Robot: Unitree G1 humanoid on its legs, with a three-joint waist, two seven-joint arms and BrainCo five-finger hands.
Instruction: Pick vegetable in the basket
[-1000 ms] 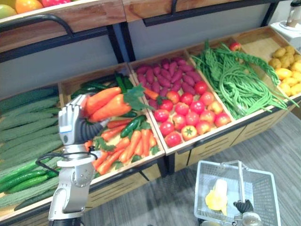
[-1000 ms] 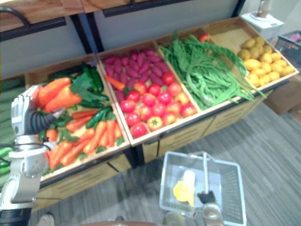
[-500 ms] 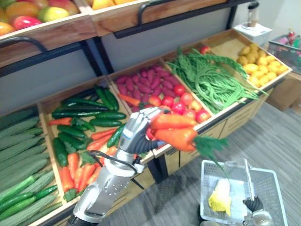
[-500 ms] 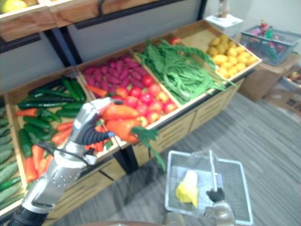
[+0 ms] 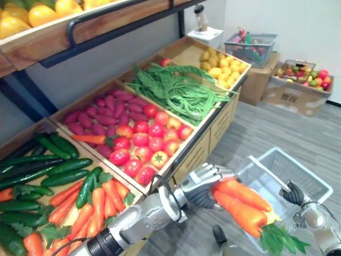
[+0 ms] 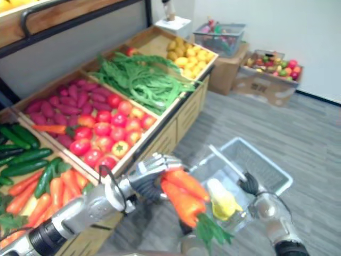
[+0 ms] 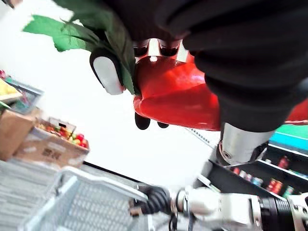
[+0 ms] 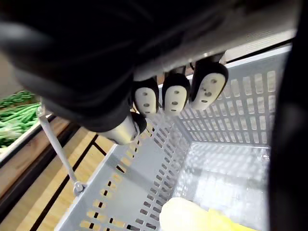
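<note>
Bright, even indoor light; soft shadows; white wall point(image 7: 43, 86) glaringly washed out.

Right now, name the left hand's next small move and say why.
Probably carry the carrots a little further over the basket before letting go. The left hand grips them at the basket's near edge rather than over its middle, while the right hand holds the handle.
</note>
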